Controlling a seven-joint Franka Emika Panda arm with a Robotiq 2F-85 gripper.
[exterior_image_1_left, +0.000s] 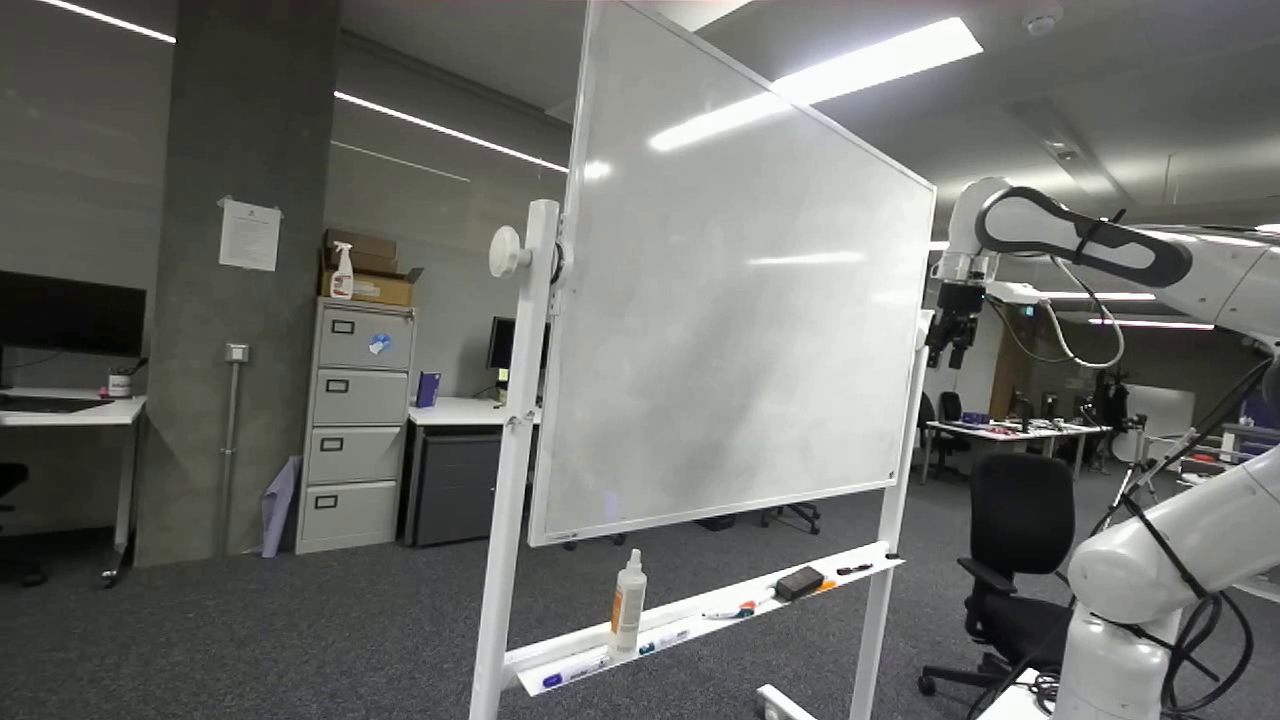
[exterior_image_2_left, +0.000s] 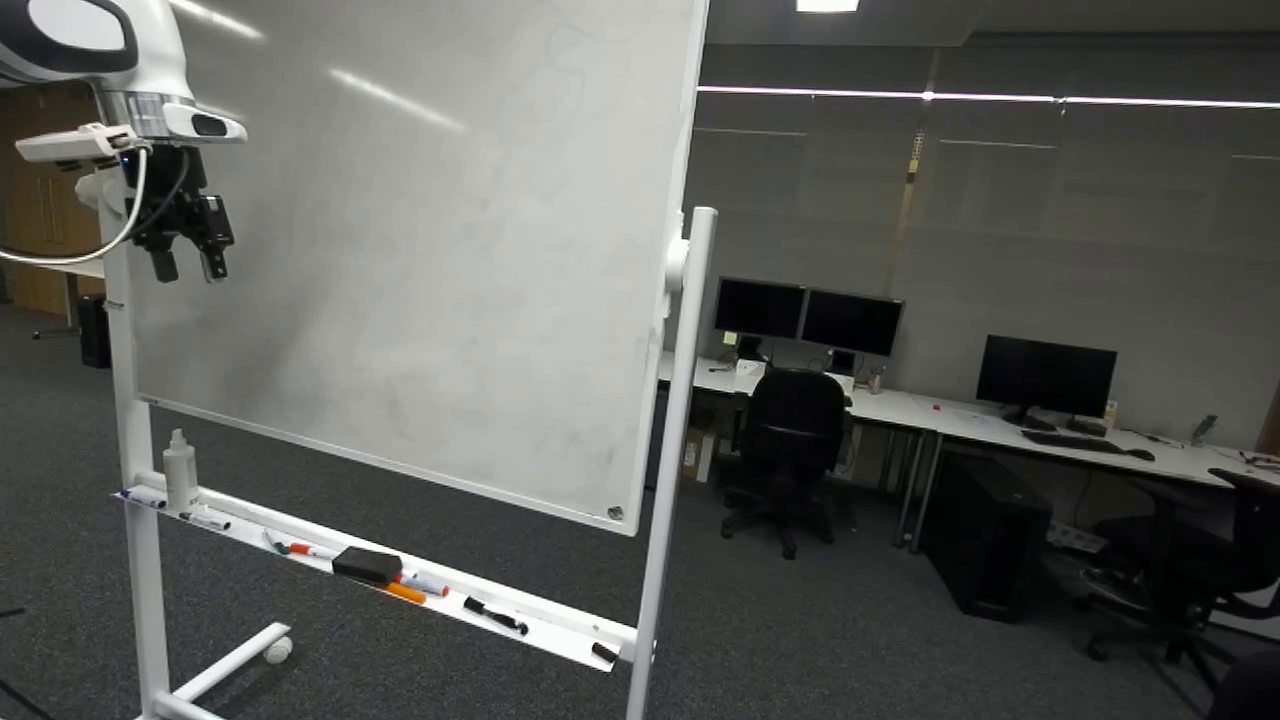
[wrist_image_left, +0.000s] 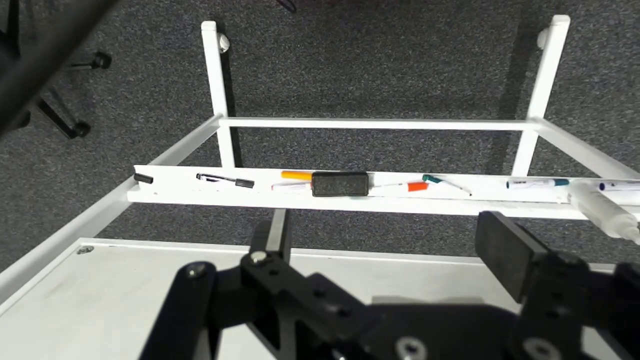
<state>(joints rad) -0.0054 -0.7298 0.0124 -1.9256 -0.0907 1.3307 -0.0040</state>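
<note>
Black two-fingered gripper (exterior_image_2_left: 191, 270) points down with its jaws spread wide, in front of the large glossy white-framed whiteboard (exterior_image_2_left: 430, 250); how near it is to the surface is hard to judge. Below, on the narrow white tray (wrist_image_left: 175, 184), lies a black rectangular eraser (wrist_image_left: 340, 184), with an orange marker (wrist_image_left: 296, 175) just beside it. A translucent plastic bottle (exterior_image_2_left: 181, 480) stands upright near one end of the tray.
</note>
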